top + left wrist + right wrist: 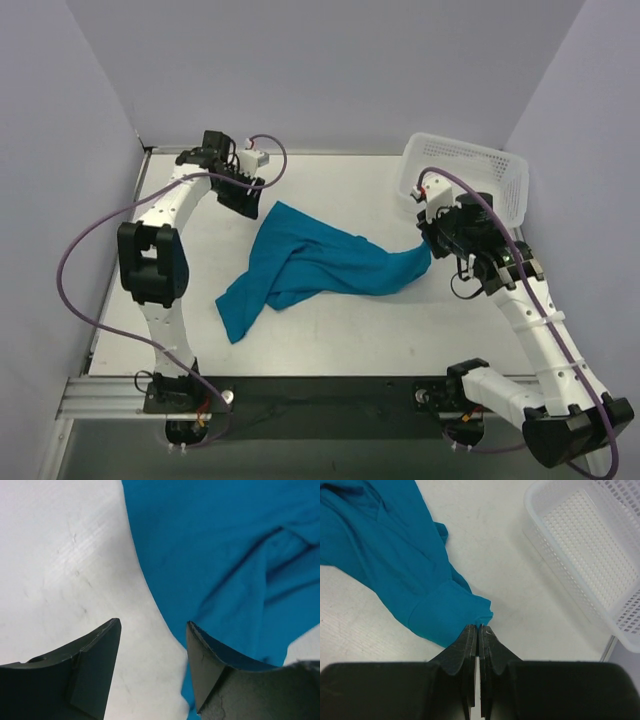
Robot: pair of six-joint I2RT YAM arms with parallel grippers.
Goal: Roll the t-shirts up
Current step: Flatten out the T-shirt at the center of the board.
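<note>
A teal-blue t-shirt lies crumpled and stretched across the middle of the table. My right gripper is shut on the shirt's right sleeve hem and holds it pulled toward the right. My left gripper is open, low over the table at the shirt's far left corner; its right finger overlaps the cloth edge, the left finger is over bare table, and nothing is held between them.
A white perforated plastic basket stands at the back right, just beyond my right gripper; it also shows in the right wrist view. Grey walls close in the table on the left, back and right.
</note>
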